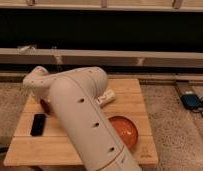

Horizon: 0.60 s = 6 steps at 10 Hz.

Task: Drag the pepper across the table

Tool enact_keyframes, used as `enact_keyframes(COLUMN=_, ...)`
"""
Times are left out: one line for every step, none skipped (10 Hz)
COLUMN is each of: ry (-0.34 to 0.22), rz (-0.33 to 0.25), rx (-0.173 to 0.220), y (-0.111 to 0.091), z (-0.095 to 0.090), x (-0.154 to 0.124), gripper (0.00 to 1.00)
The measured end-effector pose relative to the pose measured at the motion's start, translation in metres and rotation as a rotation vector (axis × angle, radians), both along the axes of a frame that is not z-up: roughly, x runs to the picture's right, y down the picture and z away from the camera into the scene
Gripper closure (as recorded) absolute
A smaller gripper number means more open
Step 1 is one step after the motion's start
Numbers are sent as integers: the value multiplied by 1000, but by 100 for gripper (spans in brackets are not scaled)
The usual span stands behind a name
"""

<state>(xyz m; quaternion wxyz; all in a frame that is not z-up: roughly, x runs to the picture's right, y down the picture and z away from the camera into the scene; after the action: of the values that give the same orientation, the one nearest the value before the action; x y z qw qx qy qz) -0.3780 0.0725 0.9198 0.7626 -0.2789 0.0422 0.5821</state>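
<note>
Behind everything runs a dark recessed wall with pale horizontal ledges, and a speckled floor surrounds the table (pixel 130 92), a pale plank top filling the lower middle of the camera view. Most of that top is blocked by the robot's bulky white arm (pixel 82 120), which rises from the bottom edge near 6 o'clock and sweeps up toward 10 o'clock, ending in a rounded wrist joint over the table's far left part.

At the gripper (pixel 43 102), just below that wrist at about 9 o'clock from the table's centre, the arm hides the fingers, so I cannot tell whether they are spread or closed. A small dark red shape, the pepper (pixel 45 106), peeks out right at the arm's edge there, on the left part of the tabletop; whether the gripper touches it cannot be seen.

Near it, toward 7 o'clock, a flat black phone (pixel 38 124) lies on the planks. An orange-red bowl (pixel 125 131) sits at about 4 o'clock, partly covered by the arm. A white object (pixel 106 97) pokes out beside the arm at mid-table. On the floor at 3 o'clock rests a blue device (pixel 191 101) with a cable.
</note>
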Motion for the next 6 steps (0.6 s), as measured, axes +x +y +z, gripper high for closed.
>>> enact_keyframes(ry=-3, rz=-5, rx=-1, y=1, z=1, x=-2, gripper=79)
enact_keyframes(ry=-5, rz=-9, rx=0, y=1, z=2, x=-5, gripper=70)
enact_keyframes(ry=-10, rz=-14, rx=0, y=1, z=2, x=-9, gripper=58)
enact_keyframes(ry=-13, rz=-18, rx=1, y=1, z=2, x=-11, gripper=50)
enact_keyframes(ry=-19, rz=-20, rx=3, y=0, z=3, x=-16, gripper=44)
enact_keyframes(ry=-24, rz=-21, rx=5, y=-2, z=3, x=-19, gripper=44)
